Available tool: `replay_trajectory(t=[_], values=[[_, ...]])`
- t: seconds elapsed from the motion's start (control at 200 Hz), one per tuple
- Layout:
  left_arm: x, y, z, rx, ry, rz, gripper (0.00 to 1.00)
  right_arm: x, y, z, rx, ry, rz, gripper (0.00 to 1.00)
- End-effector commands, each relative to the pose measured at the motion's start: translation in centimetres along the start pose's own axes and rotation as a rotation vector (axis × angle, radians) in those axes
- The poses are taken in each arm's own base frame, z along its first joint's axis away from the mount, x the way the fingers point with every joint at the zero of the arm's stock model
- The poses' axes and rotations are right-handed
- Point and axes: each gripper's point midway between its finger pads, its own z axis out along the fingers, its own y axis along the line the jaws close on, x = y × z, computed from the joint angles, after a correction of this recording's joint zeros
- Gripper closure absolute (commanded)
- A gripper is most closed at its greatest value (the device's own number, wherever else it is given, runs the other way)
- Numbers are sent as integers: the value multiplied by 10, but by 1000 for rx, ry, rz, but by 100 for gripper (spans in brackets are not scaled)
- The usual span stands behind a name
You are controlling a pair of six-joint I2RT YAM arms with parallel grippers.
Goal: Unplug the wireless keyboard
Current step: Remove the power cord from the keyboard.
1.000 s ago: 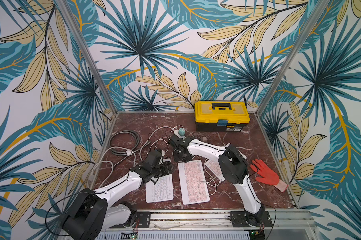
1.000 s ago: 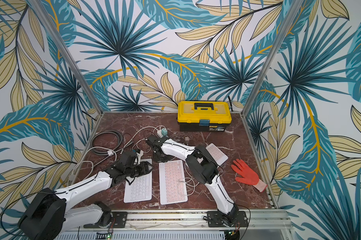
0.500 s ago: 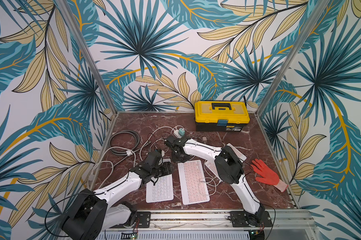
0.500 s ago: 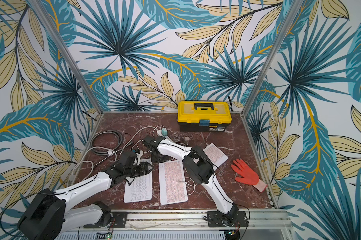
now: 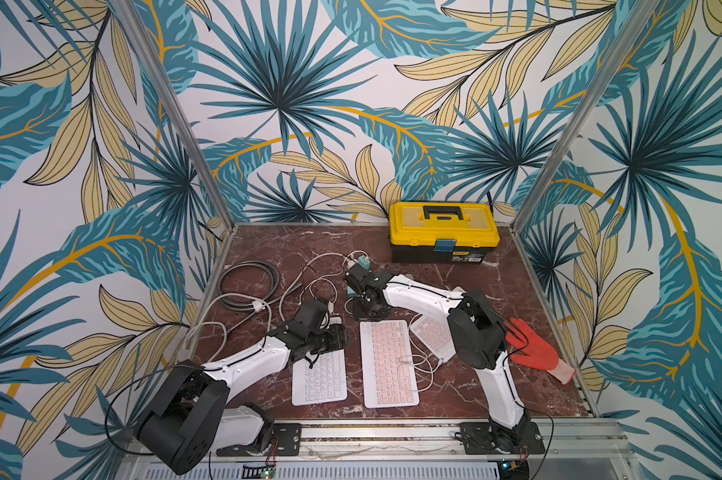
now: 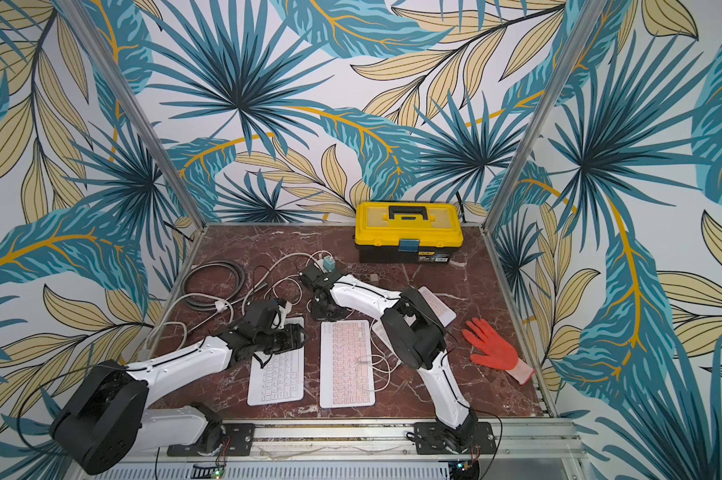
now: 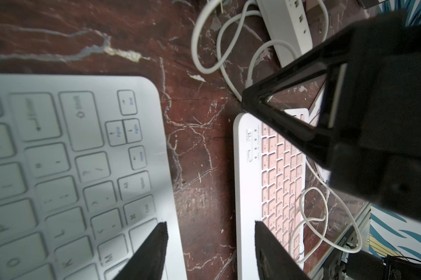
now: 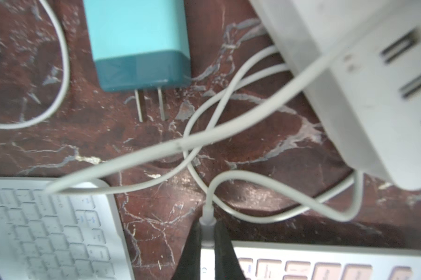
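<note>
A pink-keyed wireless keyboard lies at mid-table, with a white cable plug in its far edge. My right gripper is shut on that plug, and the white cable loops away from it. To the left of the pink one lies a white keyboard. My left gripper hovers open over the gap between the two keyboards, with nothing between its fingers. The pink keyboard also shows in the left wrist view.
A second pink keyboard lies partly under my right arm. A white power strip and an unplugged teal charger lie just beyond the plug. A yellow toolbox stands at the back, a red glove right, coiled grey cable left.
My right gripper has closed on the plug at the pink keyboard's far edge and shifted slightly right. My left gripper has opened a little and stayed in place.
</note>
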Motion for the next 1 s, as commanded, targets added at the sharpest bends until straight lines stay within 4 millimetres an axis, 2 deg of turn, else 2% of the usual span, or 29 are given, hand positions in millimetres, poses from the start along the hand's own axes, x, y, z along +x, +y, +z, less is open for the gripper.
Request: replay_trajectory(t=[0.0, 0.11, 0.22, 0.521, 0.716, 0.851, 0.996], values=[[-12, -22, 4, 66, 18, 75, 40, -12, 4, -24, -72, -50, 36, 92], [-11, -35, 13, 114, 73, 137, 39, -12, 1, -29, -91, -45, 45, 92], [-9, -37, 20, 127, 103, 166, 40, -9, -3, -26, -86, -33, 49, 92], [-6, -22, 20, 61, 77, 141, 43, 5, -12, 6, -24, 37, 89, 92], [-5, -37, 15, 83, 58, 187, 45, 18, -15, 25, 8, 77, 94, 92], [12, -51, 15, 112, 83, 306, 50, 21, -17, 31, 27, 90, 100, 91], [34, -44, 21, 75, 106, 428, 51, 24, -20, 36, 54, 110, 107, 91]])
